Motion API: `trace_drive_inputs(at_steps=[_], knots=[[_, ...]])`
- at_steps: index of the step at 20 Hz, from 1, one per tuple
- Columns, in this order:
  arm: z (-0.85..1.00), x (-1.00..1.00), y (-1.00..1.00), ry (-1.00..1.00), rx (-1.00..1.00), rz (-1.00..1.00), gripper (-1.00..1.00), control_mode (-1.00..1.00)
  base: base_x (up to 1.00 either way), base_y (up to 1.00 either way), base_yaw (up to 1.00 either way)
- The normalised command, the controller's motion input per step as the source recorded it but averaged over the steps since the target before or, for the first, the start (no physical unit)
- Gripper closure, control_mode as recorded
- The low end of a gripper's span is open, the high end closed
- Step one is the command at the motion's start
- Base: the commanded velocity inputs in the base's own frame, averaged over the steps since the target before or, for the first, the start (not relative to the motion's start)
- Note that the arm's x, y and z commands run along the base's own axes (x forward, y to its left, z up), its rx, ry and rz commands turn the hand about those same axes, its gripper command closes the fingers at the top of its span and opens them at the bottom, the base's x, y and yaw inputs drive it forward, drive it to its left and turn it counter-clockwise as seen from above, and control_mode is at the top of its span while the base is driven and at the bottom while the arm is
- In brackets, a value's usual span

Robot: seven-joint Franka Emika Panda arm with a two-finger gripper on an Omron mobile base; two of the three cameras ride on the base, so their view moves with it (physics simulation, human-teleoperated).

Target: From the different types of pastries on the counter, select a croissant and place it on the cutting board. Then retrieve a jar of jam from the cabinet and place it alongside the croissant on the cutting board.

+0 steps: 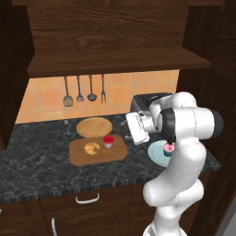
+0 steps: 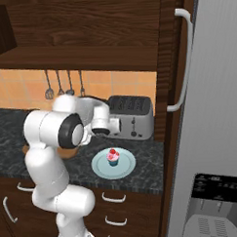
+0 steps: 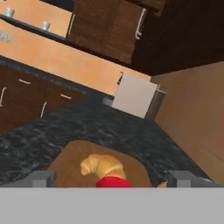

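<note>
The croissant [image 1: 91,147] lies on the left half of the cutting board [image 1: 119,155], a golden crescent with a ridged, slightly glossy skin. Just beside it, toward the board's right back corner, stands the jar of jam [image 1: 108,141]: squat, red-lidded, with a pale band around it. In the hand view the croissant [image 3: 103,165] shows well, but the jar [image 3: 113,182] is only a red sliver cut off by the bottom edge, and the board [image 3: 70,159] is cropped to its rounded far end.

The gripper [image 3: 112,178] hangs above the board with its two grey fingers [image 3: 42,178] spread wide apart and nothing between them. In the left base view the hand [image 1: 137,128] is a white block near the board's right edge, its fingertips too small to make out.

The board is flat brown wood with rounded corners, set on the dark speckled counter [image 1: 37,168] near its middle. Behind it a round, lighter wooden plate [image 1: 94,126] touches or nearly touches the board's back edge. To the right, partly hidden by the arm, a pale teal plate [image 2: 100,166] carries the pink-frosted cupcake [image 2: 113,158] with its cherry. A metal toaster [image 2: 132,117] sits at the counter's back edge. Utensils [image 1: 68,99] hang on the orange tiles under the dark wooden cabinet [image 1: 115,60], whose shelf interior is too dim to read.
</note>
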Motion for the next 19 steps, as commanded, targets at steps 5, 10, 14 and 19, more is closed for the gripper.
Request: trace_drive_inputs(at_steps=[5, 10, 14, 19], knots=[[0.99, -0.37, -0.27, -0.35, 0.0, -0.13, -1.0, -1.0, 0.0, 0.0, 0.0], [0.84, -0.96, -0.09, -0.09, 0.04, -0.38, -1.0, -1.0, 0.0, 0.0, 0.0], [0.8, -1.0, 0.0, -0.07, 0.05, -0.46, -1.0, -1.0, 0.0, 0.0, 0.0], [0.75, -1.0, 0.0, -0.02, 0.03, -0.53, -1.0, -1.0, 0.0, 0.0, 0.0]])
